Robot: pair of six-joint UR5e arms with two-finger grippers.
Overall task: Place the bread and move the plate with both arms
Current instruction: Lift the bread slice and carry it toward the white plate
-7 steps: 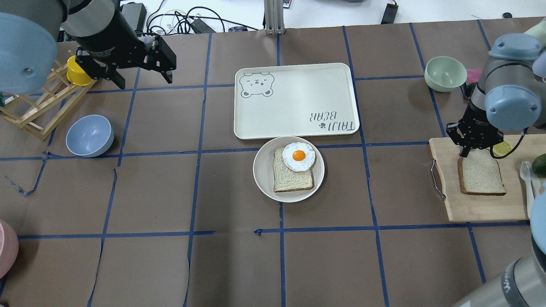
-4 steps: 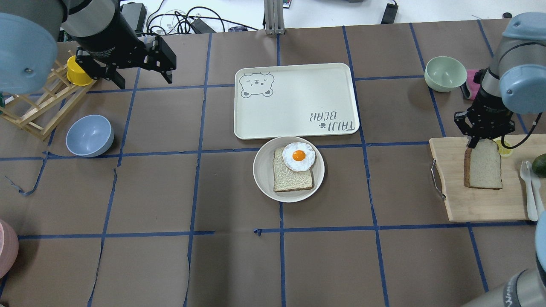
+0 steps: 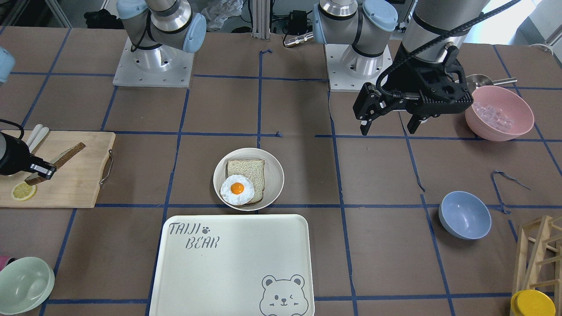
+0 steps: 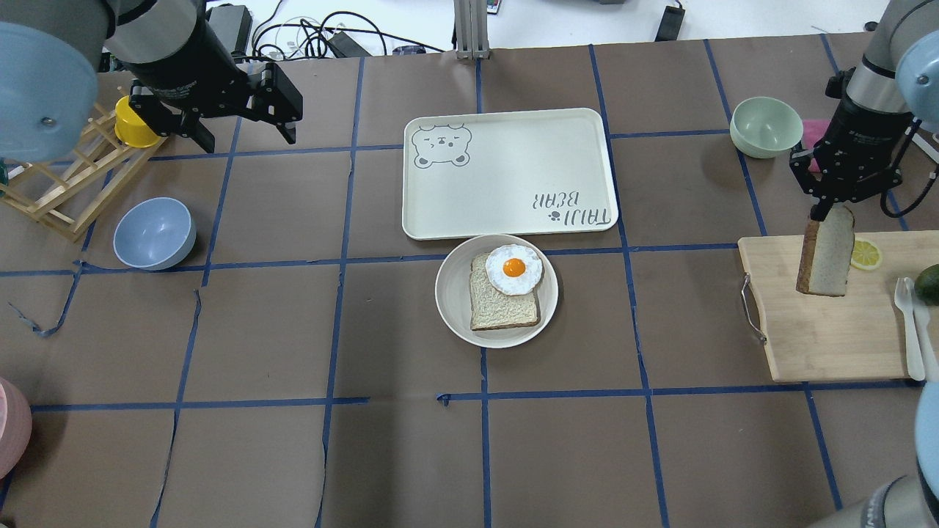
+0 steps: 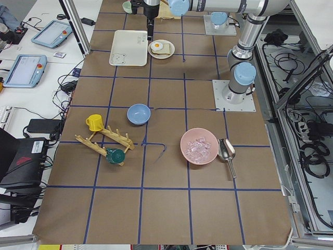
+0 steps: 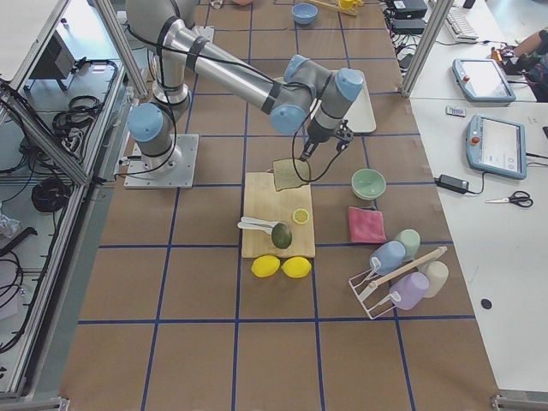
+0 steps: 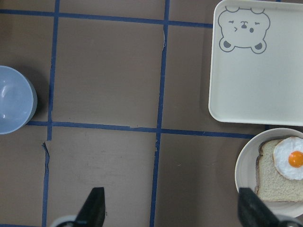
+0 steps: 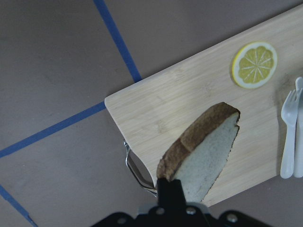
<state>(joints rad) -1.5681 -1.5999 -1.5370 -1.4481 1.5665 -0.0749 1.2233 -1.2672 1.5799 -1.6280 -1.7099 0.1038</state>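
My right gripper [image 4: 824,215] is shut on the top edge of the bread [image 4: 827,254], a pale slice with dark crust. The slice hangs nearly edge-on above the wooden cutting board [image 4: 821,345]. It also shows in the right wrist view [image 8: 203,156] and in the front view [image 3: 57,161]. The round cream plate [image 4: 450,308] sits mid-table just in front of the tray and holds a tanner slice topped with a fried egg [image 4: 513,269]. My left gripper [image 4: 246,139] is open and empty, high over the far left of the table. The plate [image 7: 244,165] lies at the right edge of its wrist view.
A bear-printed tray [image 4: 513,183] lies behind the plate. A green bowl [image 4: 766,126] stands near the right arm. A lemon slice [image 4: 866,254] and white cutlery [image 4: 910,323] lie on the board. A blue bowl [image 4: 154,233], a wooden rack [image 4: 66,183] and a yellow cup [image 4: 132,125] stand at left.
My right gripper has lifted the bread off the cutting board and carried it up and away from me; the slice has swung from flat to hanging. The left arm has not moved.
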